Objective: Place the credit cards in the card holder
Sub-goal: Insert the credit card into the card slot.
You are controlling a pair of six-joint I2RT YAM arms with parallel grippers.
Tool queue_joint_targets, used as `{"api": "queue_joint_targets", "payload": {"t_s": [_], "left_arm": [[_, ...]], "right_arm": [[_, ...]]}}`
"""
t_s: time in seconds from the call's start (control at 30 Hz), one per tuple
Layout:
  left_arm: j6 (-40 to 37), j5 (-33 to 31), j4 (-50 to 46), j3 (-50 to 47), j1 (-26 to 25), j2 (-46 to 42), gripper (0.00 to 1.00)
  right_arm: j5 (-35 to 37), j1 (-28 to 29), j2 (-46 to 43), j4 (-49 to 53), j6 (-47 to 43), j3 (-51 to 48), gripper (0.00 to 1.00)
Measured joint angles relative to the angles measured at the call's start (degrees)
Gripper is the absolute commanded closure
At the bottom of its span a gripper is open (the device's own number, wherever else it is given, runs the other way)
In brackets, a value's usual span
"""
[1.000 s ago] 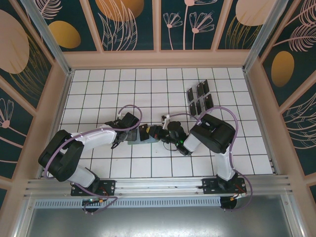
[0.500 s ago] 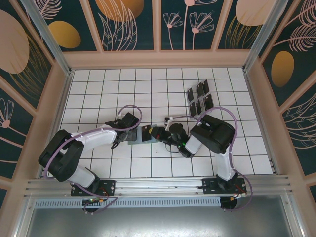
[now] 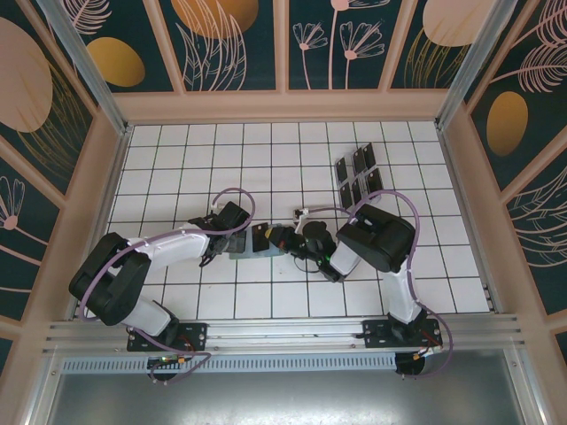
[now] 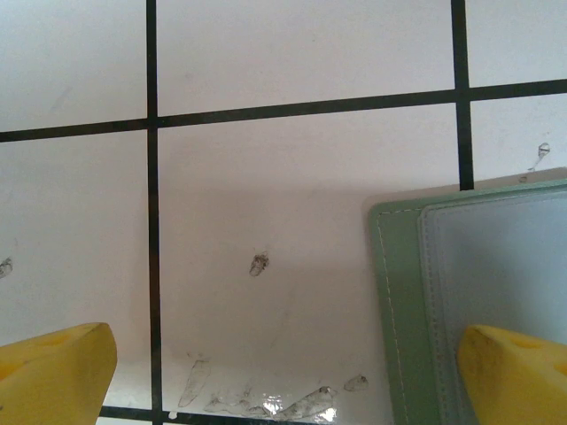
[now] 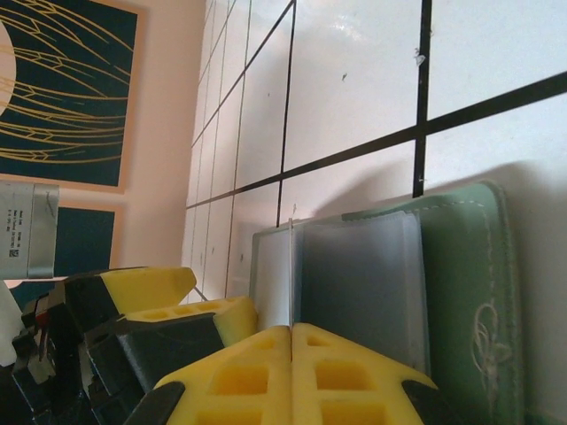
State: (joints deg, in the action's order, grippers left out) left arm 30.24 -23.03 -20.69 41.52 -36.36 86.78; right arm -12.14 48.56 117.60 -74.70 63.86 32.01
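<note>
Holding one credit card over the open card holder on the tabletop, our right claw is pinched tight; our left claw gapes empty at its edge. We judge none pocketed; remaining credit cards wait far-right.

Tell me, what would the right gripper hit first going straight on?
Probably the clear pocket of the green wallet; the right gripper, shut on a thin card, points right at it.

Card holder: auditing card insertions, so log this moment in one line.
left gripper open, straddling card holder edge | right gripper shut on credit card over holder
</note>
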Motion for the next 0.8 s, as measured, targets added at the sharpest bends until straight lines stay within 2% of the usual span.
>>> {"api": "queue_joint_targets", "payload": {"t_s": [0.8], "left_arm": [[0.0, 0.02, 0.07, 0.0, 0.02, 0.11, 0.02]], "right_arm": [[0.15, 1.38, 0.57, -3.17, 2.82, -1.57, 1.0]]}}
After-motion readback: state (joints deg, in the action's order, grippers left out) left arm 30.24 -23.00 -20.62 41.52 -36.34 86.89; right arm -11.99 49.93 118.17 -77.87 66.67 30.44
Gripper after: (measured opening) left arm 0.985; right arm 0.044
